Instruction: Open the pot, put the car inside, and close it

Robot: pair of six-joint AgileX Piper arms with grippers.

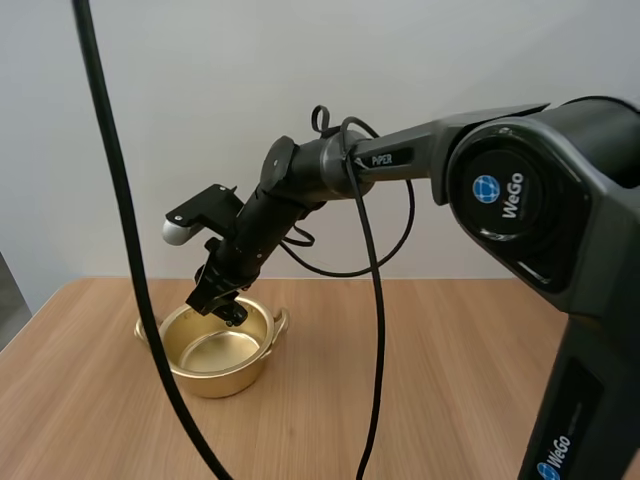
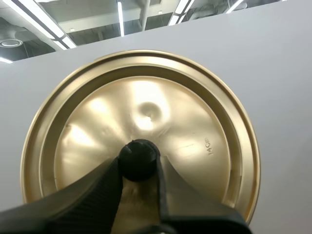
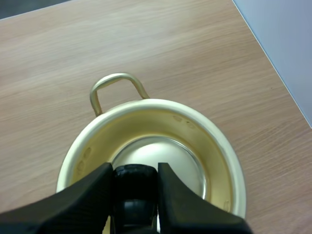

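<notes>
We note the right gripper (image 3: 135,171) pinching the car (image 3: 135,192) just above the open pot (image 3: 209,127). The left gripper (image 2: 139,168) is clenched on the knob (image 2: 139,157) of the lid (image 2: 146,107), which it holds up off the pot. Risks, as we judge them: dropped from this height, the car could bounce out onto the table (image 1: 450,380). The lid, gripped only by its small knob, may tilt and seat crooked.

We see a light wood-grain tabletop (image 1: 450,380) across the lower half of the high view. One item sits directly on it: a gold pot (image 1: 215,378), lower left of frame, upright, uncovered, with a loop handle on each side and a shiny bottom.
</notes>
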